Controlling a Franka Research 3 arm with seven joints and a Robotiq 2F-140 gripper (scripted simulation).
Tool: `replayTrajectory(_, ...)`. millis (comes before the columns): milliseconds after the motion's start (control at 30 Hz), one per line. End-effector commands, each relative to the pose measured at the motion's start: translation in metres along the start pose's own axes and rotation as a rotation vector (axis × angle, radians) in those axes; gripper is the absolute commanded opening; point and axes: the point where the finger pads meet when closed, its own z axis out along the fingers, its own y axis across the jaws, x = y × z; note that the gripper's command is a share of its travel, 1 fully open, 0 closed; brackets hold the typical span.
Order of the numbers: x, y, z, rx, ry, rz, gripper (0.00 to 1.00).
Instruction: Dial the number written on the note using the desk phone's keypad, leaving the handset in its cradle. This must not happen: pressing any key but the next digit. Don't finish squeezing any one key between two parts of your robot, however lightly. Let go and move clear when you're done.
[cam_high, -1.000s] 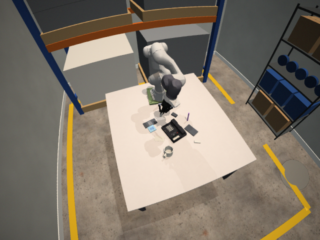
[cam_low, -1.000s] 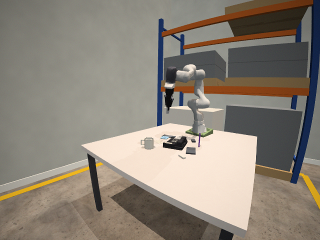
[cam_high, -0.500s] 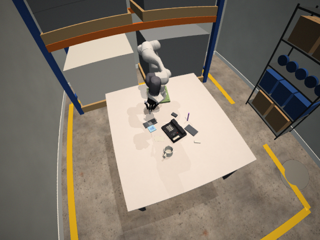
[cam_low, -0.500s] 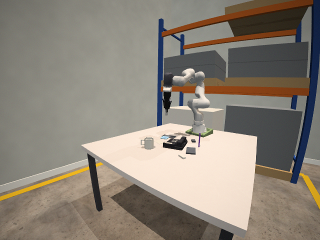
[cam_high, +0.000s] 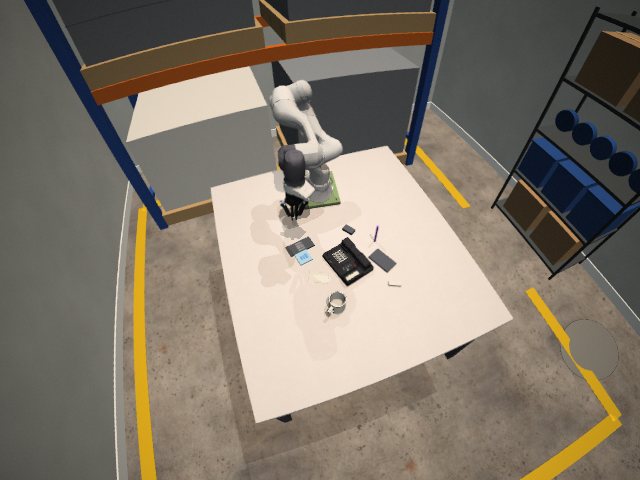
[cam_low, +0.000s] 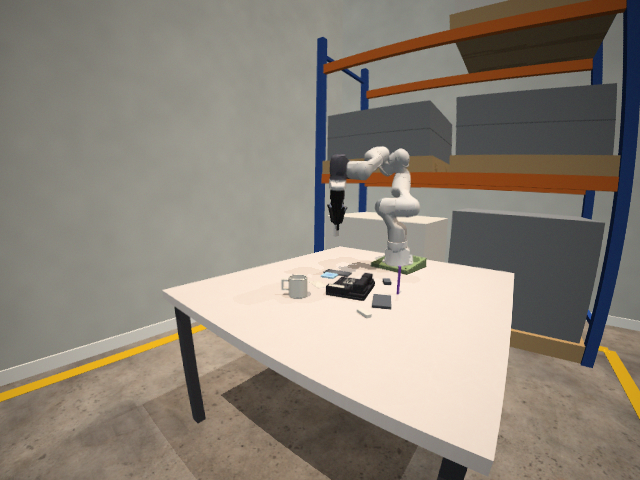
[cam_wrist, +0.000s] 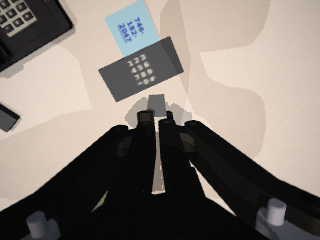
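Overhead, the clenched, empty gripper (cam_wrist: 156, 118) hovers; the note (cam_wrist: 131, 28) reads perhaps 746-182-2047; the phone (cam_wrist: 27, 22) is cropped.

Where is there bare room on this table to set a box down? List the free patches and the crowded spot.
Free patches: the wide near half of the table, from the mug to the front edge, and the strip right of the grey pad. Crowded: the cluster around the desk phone, with the blue note, keypad card and purple pen.
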Motion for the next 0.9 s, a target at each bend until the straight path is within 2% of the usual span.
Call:
replayTrajectory(0, -0.002, 0.003, 0.004, 0.001, 0.016, -0.075, 0.0)
replayTrajectory(33, -0.011, 0.003, 0.013, 0.019, 0.03, -0.096, 0.0)
replayTrajectory(167, -0.011, 0.003, 0.013, 0.019, 0.03, -0.096, 0.0)
replayTrajectory(200, -0.018, 0.001, 0.02, 0.033, 0.042, -0.116, 0.0)
replayTrajectory(333, -0.018, 0.001, 0.02, 0.033, 0.042, -0.116, 0.0)
replayTrajectory(500, -0.027, -0.003, 0.031, 0.054, 0.062, -0.145, 0.0)
replayTrajectory(867, -0.027, -0.003, 0.031, 0.054, 0.062, -0.145, 0.0)
